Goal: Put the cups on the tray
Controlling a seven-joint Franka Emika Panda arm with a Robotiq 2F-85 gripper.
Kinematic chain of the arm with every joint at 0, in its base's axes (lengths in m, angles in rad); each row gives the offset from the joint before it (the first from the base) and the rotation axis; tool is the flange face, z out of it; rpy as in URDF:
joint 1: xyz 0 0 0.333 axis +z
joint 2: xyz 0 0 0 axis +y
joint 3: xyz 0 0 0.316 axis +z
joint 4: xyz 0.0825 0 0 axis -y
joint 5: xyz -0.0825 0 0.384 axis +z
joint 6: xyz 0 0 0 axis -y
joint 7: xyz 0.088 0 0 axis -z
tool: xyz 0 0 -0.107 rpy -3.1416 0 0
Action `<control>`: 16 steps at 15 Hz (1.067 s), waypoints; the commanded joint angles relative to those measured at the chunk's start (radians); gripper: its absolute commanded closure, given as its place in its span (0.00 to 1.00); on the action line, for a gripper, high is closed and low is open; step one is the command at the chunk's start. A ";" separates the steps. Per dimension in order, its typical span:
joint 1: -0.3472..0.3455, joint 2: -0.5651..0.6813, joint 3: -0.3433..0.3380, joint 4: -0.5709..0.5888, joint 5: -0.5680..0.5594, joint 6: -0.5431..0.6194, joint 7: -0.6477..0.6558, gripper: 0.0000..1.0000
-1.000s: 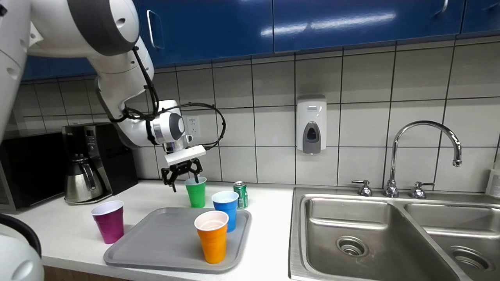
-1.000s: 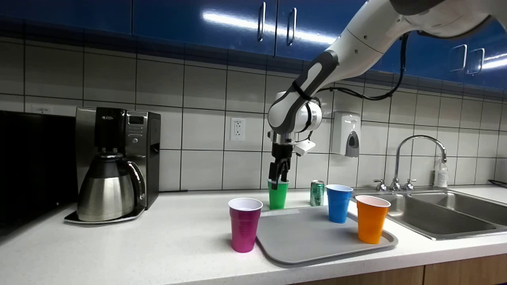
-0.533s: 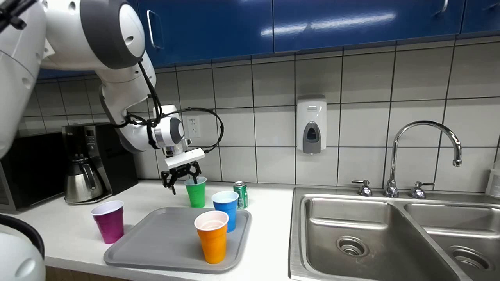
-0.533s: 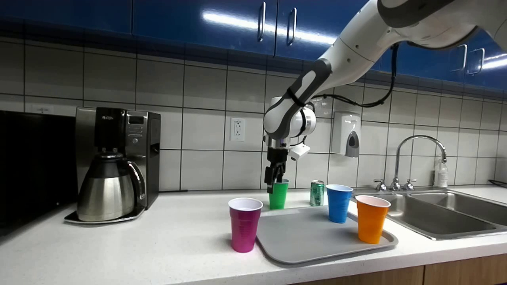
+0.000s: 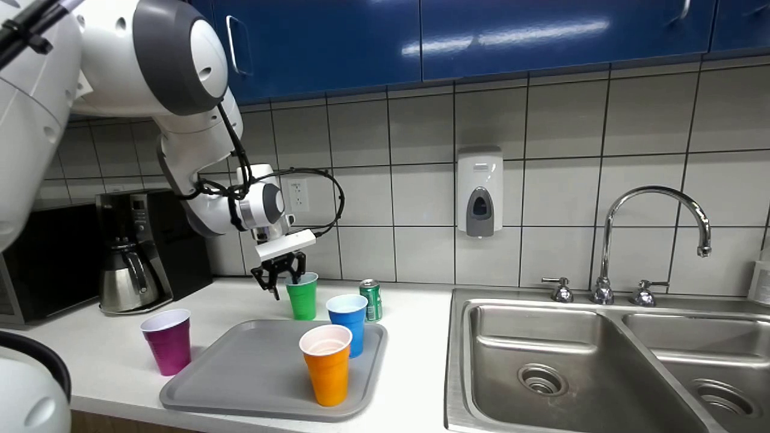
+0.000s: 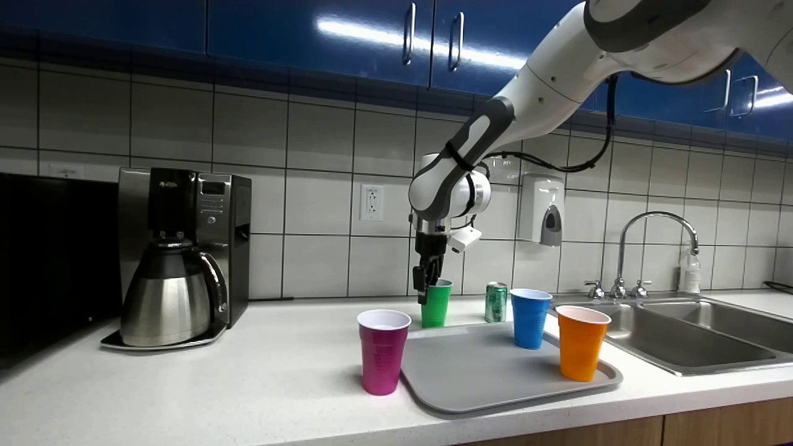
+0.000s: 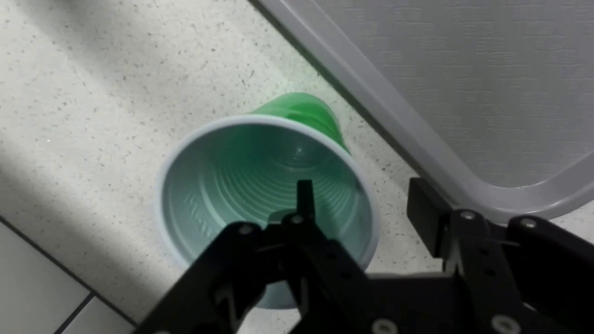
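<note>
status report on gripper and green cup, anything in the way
Gripper open astride the rim of the green cup, not gripping. Cup upright on counter, beside tray. Blue cup and orange cup on tray, possible obstacles at placing.

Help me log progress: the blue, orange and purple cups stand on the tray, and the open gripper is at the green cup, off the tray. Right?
Not quite: the purple cup stands on the counter beside the tray, as both exterior views show. Otherwise yes: the blue cup and orange cup are on it; the open gripper is at the green cup, off the tray.
</note>
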 commanded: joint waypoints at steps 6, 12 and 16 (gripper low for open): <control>-0.006 0.008 -0.003 0.031 -0.031 -0.002 0.015 1.00; -0.014 -0.012 -0.019 0.022 -0.032 0.024 0.035 0.99; -0.021 -0.073 -0.023 -0.038 -0.031 0.065 0.042 0.99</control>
